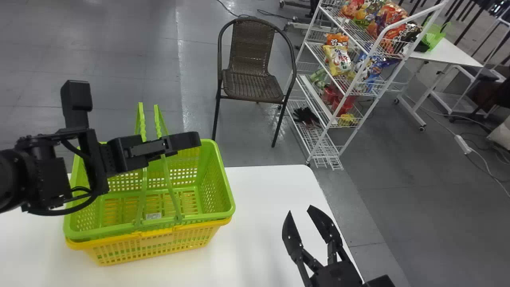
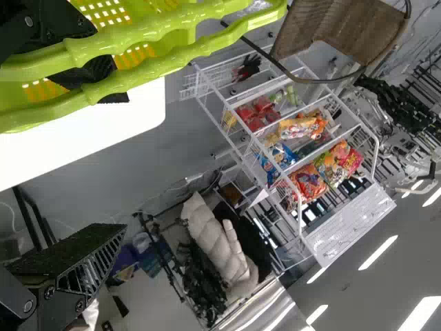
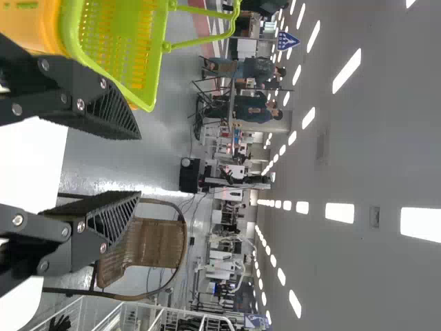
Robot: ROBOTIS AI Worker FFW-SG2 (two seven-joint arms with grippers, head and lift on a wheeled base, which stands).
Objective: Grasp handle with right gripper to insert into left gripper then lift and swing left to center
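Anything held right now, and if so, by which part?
Nothing is held. The left gripper and right gripper both stand open; the green handles run past the left one, unclamped.

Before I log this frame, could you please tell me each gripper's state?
Left gripper: open, not clamped on the green handles.
Right gripper: open, jaws apart, holding nothing.

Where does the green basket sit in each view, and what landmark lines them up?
Head view: the green basket, at left, nested in the yellow basket.
Left wrist view: its handles pass in front of one finger of the left gripper.
Right wrist view: beyond one finger of the right gripper.
Shared landmark: the brown wicker chair.
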